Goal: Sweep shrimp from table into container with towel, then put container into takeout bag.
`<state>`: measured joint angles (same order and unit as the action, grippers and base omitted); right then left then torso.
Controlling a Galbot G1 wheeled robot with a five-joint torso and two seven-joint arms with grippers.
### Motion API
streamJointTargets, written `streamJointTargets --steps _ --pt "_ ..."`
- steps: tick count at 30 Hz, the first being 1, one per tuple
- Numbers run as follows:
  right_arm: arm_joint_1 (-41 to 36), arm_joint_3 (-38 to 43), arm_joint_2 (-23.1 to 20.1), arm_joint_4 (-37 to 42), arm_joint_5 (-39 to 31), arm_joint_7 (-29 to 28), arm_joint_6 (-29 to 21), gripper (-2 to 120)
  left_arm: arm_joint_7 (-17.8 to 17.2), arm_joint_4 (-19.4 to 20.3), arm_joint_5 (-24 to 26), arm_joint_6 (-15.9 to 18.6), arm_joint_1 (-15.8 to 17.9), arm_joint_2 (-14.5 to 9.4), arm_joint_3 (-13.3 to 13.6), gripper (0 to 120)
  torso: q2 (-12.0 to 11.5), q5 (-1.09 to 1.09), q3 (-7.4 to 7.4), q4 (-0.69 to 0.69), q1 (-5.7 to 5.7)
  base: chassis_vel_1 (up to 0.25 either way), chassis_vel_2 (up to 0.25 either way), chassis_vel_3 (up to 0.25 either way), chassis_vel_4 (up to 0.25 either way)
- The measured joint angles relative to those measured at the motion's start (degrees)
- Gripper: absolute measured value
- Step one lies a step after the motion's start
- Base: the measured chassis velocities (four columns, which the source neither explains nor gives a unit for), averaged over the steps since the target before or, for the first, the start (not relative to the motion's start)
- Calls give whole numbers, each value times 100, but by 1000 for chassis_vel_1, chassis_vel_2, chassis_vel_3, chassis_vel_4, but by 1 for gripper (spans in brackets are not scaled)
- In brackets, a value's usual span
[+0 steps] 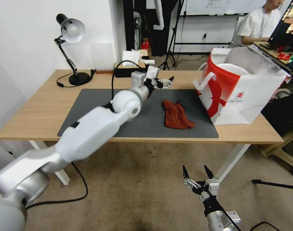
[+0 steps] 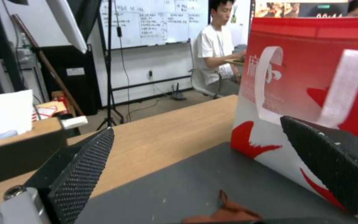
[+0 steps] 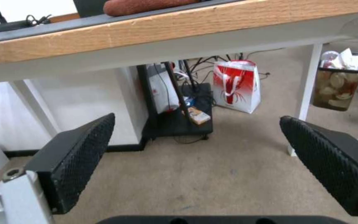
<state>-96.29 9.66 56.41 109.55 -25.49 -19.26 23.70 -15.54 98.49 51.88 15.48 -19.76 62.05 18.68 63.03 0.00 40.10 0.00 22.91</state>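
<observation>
Left gripper (image 1: 168,82): fingers apart, above mat (image 1: 95,106). Container (image 1: 233,68): in takeout bag (image 1: 245,99), at 3 o'clock of towel (image 1: 176,115). Right gripper (image 1: 195,175): fingers apart, below table (image 1: 40,112).

We see even, bright indoor light from overhead, with soft shadows under the desk (image 1: 40,112) and a pale sheen on the white wall beside the unlit lamp (image 1: 71,30). The head view bows outward at its edges, bending the desk's near rim, and the left arm (image 1: 88,128) close to the lens looks soft. In the left wrist view, the takeout bag (image 2: 311,77) is blurred, its handle smeared.
</observation>
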Motion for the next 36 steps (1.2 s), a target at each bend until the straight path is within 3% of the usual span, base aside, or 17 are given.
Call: streamJointTargets --steps 5,6,7,10,11,13,14,15,16,18,19,21,22,26,31,33,36 --pt "-21 10 1 -5 -10 28 7 100 260 565 -424 -152 -779 -426 -546 100 0 -1 0 1 0 0 0 0 0" --pt "-74 26 24 5 6 49 29 100 288 852 -569 -190 -1213 -659 -814 100 0 -1 0 1 0 0 0 0 0" --pt "-74 26 24 5 6 49 29 100 288 852 -569 -190 -1213 -659 -814 100 0 -1 0 1 0 0 0 0 0" --pt "-163 48 81 91 101 77 77 100 417 1346 -966 -262 -2237 -1032 -1591 100 0 -1 0 1 0 0 0 0 0" --pt "-163 48 81 91 101 77 77 100 417 1346 -966 -262 -2237 -1032 -1591 100 0 -1 0 1 0 0 0 0 0" --pt "-164 49 99 121 134 81 90 100 489 1515 -1333 -382 -2883 -1079 -2081 100 1 0 -1 2 -1 0 0 0 0" --pt "-139 47 100 121 137 81 90 100 505 1571 -1517 -453 -3213 -1040 -2268 100 1 -1 -1 3 -1 0 0 0 0" --pt "-139 47 100 121 137 81 90 100 505 1571 -1517 -453 -3213 -1040 -2268 100 1 -1 -1 3 -1 0 0 0 0" --pt "-101 42 98 121 140 77 90 100 527 1638 -1825 -619 -3791 -915 -2551 100 1 -1 0 0 0 0 0 0 0" --pt "-67 40 88 140 141 63 90 100 611 1682 -2183 -898 -4476 -679 -2940 100 1 0 0 0 -1 0 0 0 0" --pt "-67 40 88 140 141 63 90 100 611 1682 -2183 -898 -4476 -679 -2940 100 1 0 0 0 -1 0 0 0 0" --pt "-30 38 54 212 163 68 90 100 815 1663 -2641 -1281 -5305 -394 -3440 100 1 -1 0 1 -1 0 0 0 0" --pt "-30 38 54 212 163 68 90 100 815 1663 -2641 -1281 -5305 -394 -3440 100 1 -1 0 1 -1 0 0 0 0" --pt "37 92 19 257 193 182 109 100 918 1601 -3146 -1798 -6340 -63 -3975 100 1 0 0 2 -1 0 0 0 0" --pt "79 147 -11 304 206 244 171 100 896 1594 -3311 -1944 -6753 104 -4206 100 1 2 0 4 -1 0 0 0 0" --pt "132 209 -75 396 281 325 366 100 822 1523 -3420 -2238 -7173 307 -4536 100 0 0 1 0 -1 0 0 0 0" --pt "154 210 -89 399 298 357 382 100 785 1499 -3435 -2337 -7295 347 -4624 100 0 1 1 0 -1 0 0 0 0"
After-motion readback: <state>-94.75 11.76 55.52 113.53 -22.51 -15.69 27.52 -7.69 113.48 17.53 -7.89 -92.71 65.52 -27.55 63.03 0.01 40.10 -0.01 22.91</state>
